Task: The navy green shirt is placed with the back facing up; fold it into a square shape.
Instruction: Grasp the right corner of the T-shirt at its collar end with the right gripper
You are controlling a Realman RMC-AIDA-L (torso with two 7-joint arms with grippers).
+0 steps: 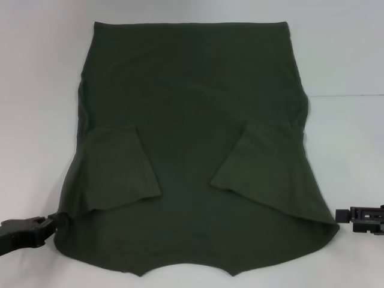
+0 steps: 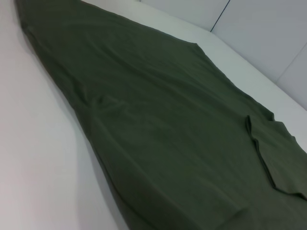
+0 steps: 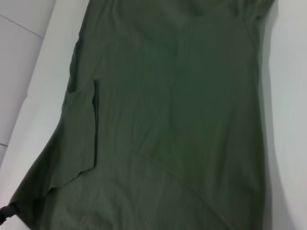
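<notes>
The navy green shirt [image 1: 192,120] lies flat on the white table [image 1: 36,90], plain side up, with the collar edge toward me. Both short sleeves are folded inward onto the body: one [image 1: 120,168] on the left, the other [image 1: 258,162] on the right. My left gripper [image 1: 59,221] sits low at the shirt's near left shoulder corner, touching the cloth edge. At the near right shoulder corner is my right gripper [image 1: 341,215], just beside the cloth. Both wrist views are filled by the shirt [image 2: 158,134] [image 3: 182,96], and neither shows its own gripper.
White table surface surrounds the shirt, with wide bare strips on both sides [image 1: 354,150]. A thin seam line [image 1: 348,95] crosses the table at the right. A grey wall panel [image 2: 268,33] stands beyond the table's far edge.
</notes>
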